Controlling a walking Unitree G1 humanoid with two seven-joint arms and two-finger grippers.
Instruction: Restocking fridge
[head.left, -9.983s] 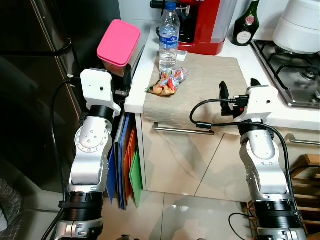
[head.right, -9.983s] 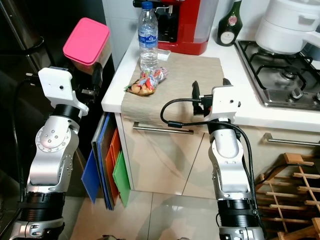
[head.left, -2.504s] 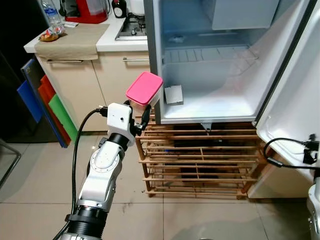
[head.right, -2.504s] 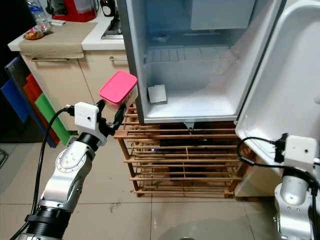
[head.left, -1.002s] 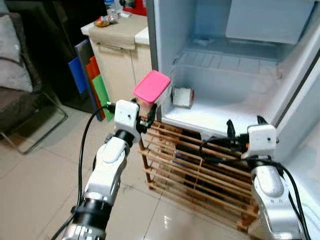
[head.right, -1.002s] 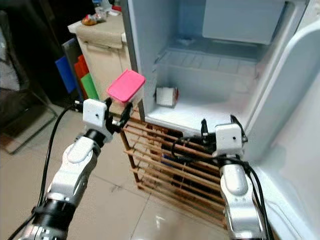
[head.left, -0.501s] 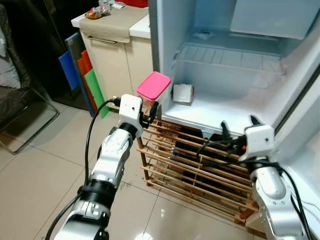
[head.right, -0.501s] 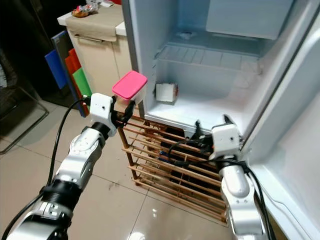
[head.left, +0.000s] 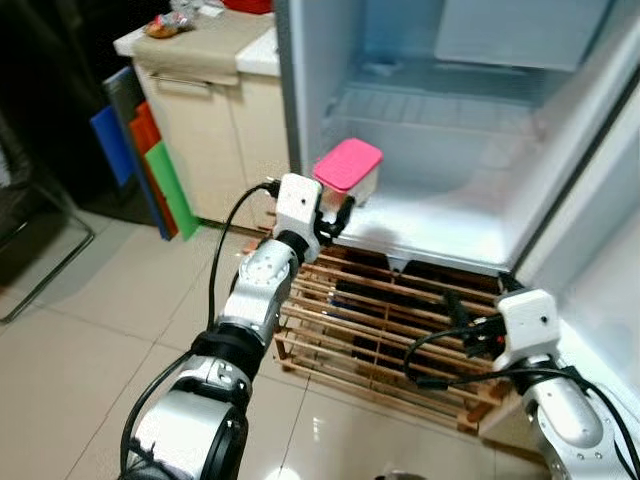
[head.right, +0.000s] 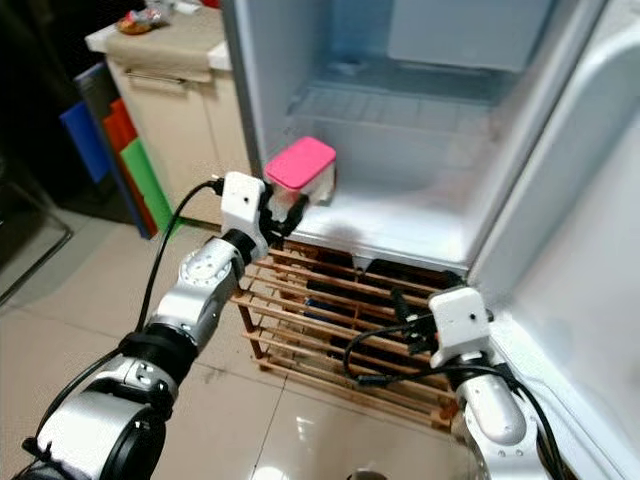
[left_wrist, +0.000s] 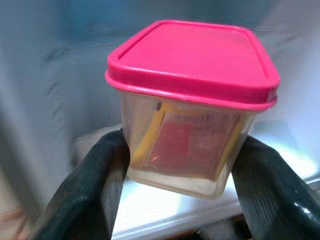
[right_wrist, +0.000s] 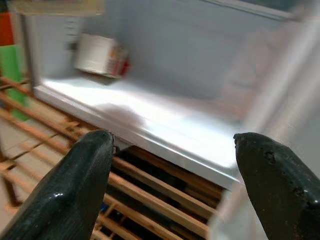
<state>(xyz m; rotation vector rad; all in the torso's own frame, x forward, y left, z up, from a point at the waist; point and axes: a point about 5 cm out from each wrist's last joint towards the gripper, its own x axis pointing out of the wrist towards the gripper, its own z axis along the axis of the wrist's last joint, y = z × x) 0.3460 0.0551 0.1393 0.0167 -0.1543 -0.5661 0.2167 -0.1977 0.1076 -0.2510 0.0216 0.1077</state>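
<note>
While left end effector (head.left: 333, 213) grips 1 pink-lidded tub (head.left: 349, 171)

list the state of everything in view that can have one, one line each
fridge: door open, bottom shelf bare apart from one carton
container: pink lid on, upright, held at the fridge's front edge above the bottom shelf
left gripper: shut on the container
right gripper: open, holding nothing, low in front of the fridge
small carton: resting on the bottom shelf, at the back
wooden rack: standing under the fridge
</note>
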